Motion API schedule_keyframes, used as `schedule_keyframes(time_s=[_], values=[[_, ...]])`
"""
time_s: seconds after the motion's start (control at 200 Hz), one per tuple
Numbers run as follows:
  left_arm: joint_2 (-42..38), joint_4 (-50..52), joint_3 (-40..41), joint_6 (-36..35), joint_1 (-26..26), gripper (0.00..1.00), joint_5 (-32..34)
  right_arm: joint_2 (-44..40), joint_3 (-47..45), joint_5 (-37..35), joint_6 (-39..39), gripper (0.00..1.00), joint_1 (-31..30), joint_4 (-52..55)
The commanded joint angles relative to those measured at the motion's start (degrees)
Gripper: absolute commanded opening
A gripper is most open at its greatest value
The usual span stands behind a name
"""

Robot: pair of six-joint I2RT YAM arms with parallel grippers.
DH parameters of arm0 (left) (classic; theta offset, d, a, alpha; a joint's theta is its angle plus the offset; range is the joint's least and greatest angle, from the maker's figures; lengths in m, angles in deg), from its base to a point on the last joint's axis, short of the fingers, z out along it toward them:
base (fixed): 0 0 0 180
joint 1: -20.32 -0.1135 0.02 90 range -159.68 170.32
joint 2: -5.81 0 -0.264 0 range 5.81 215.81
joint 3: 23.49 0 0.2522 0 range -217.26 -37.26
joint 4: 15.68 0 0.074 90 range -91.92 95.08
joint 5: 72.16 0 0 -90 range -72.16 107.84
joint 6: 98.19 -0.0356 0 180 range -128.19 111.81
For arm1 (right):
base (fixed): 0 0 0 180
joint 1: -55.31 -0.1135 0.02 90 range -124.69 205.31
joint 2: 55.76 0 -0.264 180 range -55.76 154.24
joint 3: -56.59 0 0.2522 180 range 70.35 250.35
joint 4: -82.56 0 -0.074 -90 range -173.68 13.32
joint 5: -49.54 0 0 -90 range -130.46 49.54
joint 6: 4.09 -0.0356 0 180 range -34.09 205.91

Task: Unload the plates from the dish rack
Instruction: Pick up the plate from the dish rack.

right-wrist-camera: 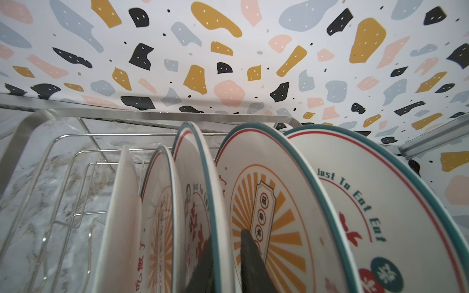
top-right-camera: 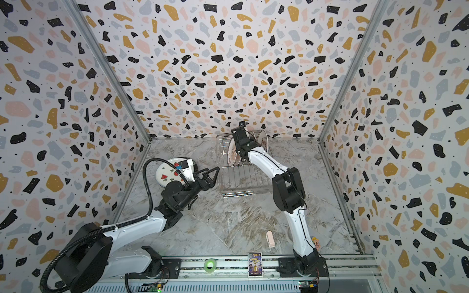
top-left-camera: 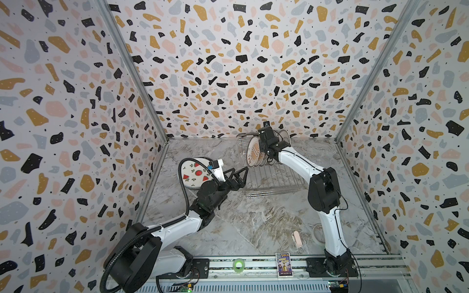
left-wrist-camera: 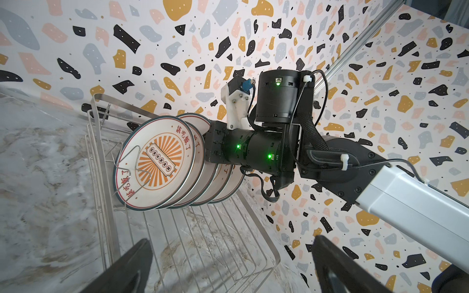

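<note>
Plates [top-left-camera: 255,154]: at least 5 stand on edge, packed close, at the far end of the dish rack [top-left-camera: 275,178]; the near half of the rack is bare wire. 1 watermelon plate [top-left-camera: 196,172] lies flat on the table [top-left-camera: 253,223], left of the rack and clear of it, partly hidden under the left wrist. Judgement: 1 plate is out and at least 5 are left, so the unloading is in its early part. Right end effector [right-wrist-camera: 225,233] comes down from above into the row. Its fingers [right-wrist-camera: 253,266] bracket the rim of the teal-rimmed plate [right-wrist-camera: 195,165], 1 on the printed face and 1 on the back. The jaws are narrow and I see no gap between finger and ceramic, so I read this as a pinch on that plate. The plate sits among its neighbours and is not raised clear of the row. The sunburst plate [right-wrist-camera: 279,203] is just beside the outer finger. Left end effector [left-wrist-camera: 232,239] has its jaws at full spread with nothing between them. It hovers at the near left corner of the rack, aimed at the row and touching nothing.
</note>
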Motion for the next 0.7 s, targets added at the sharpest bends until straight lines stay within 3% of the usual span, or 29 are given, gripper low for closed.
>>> schedule_keyframes(time_s=[0.0, 0.275, 0.35, 0.696], values=[[-1.3, -2.7, 0.8, -0.4, 0.2, 1.00, -0.3, -0.8, 2.2, -3.4, 0.4, 0.17, -0.6, 1.7], [-2.8, -2.4, 1.8, -0.5, 0.3, 1.00, 1.1, -3.8, 2.5, -7.8, 3.2, 0.12, -2.4, -0.2], [-3.0, -2.3, 1.9, -0.4, 0.2, 1.00, 1.1, -4.7, 2.3, -8.2, 3.7, 0.06, -2.6, -0.5], [-3.5, -2.2, 2.4, -0.3, 0.3, 1.00, 1.5, -8.1, 1.7, -13.0, 6.2, 0.05, -4.9, -1.3]])
